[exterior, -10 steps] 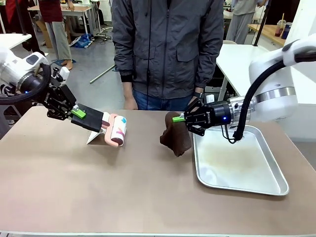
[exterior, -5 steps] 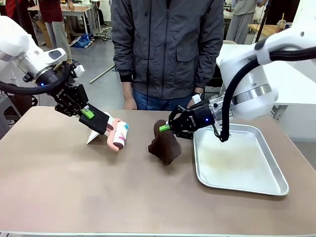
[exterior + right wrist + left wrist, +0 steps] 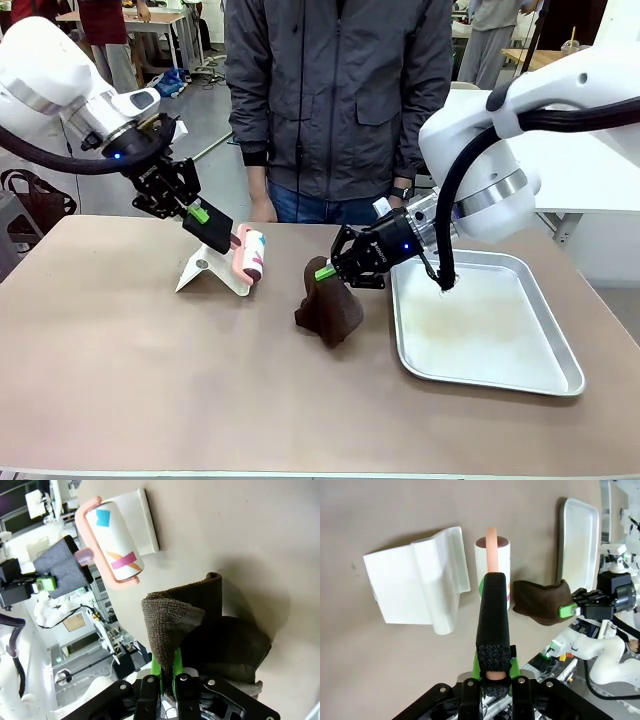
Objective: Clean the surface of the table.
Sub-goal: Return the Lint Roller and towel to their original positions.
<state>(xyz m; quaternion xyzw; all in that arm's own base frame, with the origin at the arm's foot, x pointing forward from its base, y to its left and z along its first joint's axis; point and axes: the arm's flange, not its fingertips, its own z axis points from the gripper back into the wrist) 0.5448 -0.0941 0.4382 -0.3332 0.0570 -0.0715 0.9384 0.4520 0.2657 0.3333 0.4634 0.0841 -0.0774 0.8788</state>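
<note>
Cloth [image 3: 328, 310] on table [image 3: 150, 380] between roller [image 3: 248, 255] at left, tray [image 3: 490, 325] at right.

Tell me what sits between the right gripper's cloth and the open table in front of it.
Nothing visible. The brown cloth pinched in the right gripper already touches the table; the metal tray lies to its right, the lint roller apart to its left.
</note>
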